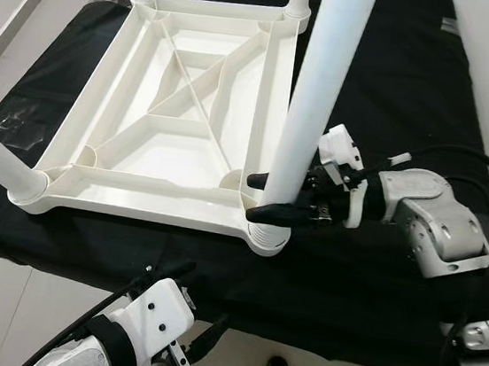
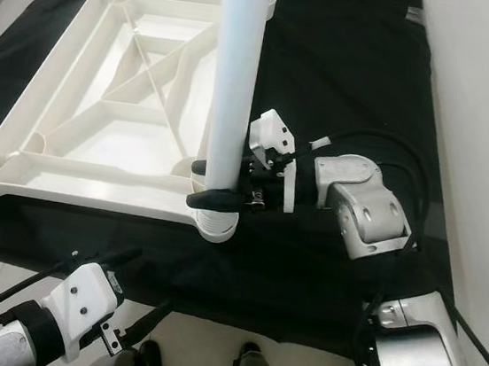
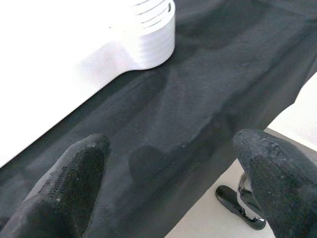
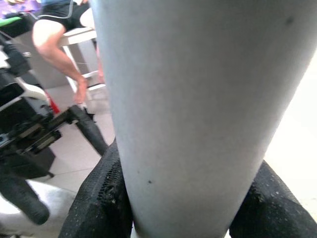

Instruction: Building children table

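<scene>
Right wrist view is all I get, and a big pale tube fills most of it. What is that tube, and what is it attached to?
Observer: It is a white table leg, standing in the corner socket of an upside-down white tabletop.
Operator: Is the robot holding it?
Observer: Yes, the right gripper has its black fingers closed around the leg, just above the socket.
Operator: What is the table lying on?
Observer: On a black cloth.
Operator: And the other arm?
Observer: The left gripper hangs low near the cloth's edge, fingers open, holding nothing.
</scene>
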{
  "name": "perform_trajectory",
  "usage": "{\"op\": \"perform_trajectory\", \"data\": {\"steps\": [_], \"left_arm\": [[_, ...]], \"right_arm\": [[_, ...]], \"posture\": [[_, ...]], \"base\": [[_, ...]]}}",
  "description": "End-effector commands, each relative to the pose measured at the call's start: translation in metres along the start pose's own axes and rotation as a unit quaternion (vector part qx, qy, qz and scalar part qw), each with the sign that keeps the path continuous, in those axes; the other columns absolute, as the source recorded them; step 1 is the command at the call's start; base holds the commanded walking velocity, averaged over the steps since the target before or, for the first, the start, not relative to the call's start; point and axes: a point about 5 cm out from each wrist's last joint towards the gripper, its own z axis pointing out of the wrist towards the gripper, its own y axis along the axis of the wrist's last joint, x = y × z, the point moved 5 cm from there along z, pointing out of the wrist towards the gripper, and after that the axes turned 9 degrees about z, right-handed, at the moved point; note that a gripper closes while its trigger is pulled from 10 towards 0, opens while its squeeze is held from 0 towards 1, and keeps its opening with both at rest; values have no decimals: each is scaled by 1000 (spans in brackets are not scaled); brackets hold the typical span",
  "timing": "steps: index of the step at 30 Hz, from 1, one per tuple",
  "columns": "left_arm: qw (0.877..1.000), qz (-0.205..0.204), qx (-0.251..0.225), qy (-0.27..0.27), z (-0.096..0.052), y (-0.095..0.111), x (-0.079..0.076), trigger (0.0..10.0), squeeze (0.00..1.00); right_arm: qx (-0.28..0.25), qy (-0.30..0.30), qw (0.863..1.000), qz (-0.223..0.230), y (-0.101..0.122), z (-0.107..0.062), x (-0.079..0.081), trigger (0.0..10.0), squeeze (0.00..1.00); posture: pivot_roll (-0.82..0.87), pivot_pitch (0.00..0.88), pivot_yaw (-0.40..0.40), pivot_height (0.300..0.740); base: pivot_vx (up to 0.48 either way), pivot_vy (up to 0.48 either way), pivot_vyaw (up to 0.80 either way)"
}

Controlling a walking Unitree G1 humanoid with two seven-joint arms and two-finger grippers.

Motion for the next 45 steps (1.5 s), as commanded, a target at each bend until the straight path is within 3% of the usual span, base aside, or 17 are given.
{"op": "perform_trajectory", "data": {"steps": [1,4,6,7,10,13,24,32,38,45], "left_arm": [[1000,-7,7,-5,0,-4,-6,10000,0],[1000,-7,7,-5,0,-5,-6,10000,0],[1000,-7,7,-5,0,-5,-6,10000,0],[1000,-7,7,-5,0,-5,-6,10000,0],[1000,-6,7,-6,0,-5,-6,10000,0],[1000,-6,7,-6,0,-5,-6,10000,0],[1000,-3,7,-6,2,-6,-6,10000,0],[1000,-5,5,-6,2,-5,-8,10000,0],[1000,-6,4,-6,2,-4,-9,10000,0],[1000,-7,4,-5,2,-3,-9,10000,0]], "right_arm": [[34,-61,997,14,-23,0,-11,10000,0],[22,-67,997,-12,-21,-1,-6,10000,0],[15,-55,998,-28,-22,-1,4,10000,0],[12,-35,998,-44,-23,-2,17,10000,0],[19,-16,998,-61,-27,0,29,10000,0],[30,-12,997,-75,-31,2,34,10000,0],[61,-21,994,-90,-38,6,31,10000,0],[83,44,993,-76,-33,-3,36,10000,0],[118,75,988,-73,-30,-10,27,10000,0],[99,73,991,-42,-20,-6,15,10000,0]], "posture": [[-2,366,30,740],[-3,366,31,740],[-4,365,30,740],[-5,363,30,740],[-6,361,32,740],[-7,360,32,740],[-7,348,28,740],[-12,343,26,740],[-8,349,20,740],[-7,355,18,740]], "base": [[0,0,0],[0,0,0],[0,0,0],[0,0,0],[0,0,0],[0,0,0],[0,0,0],[0,0,0],[0,0,0],[0,0,0]]}}
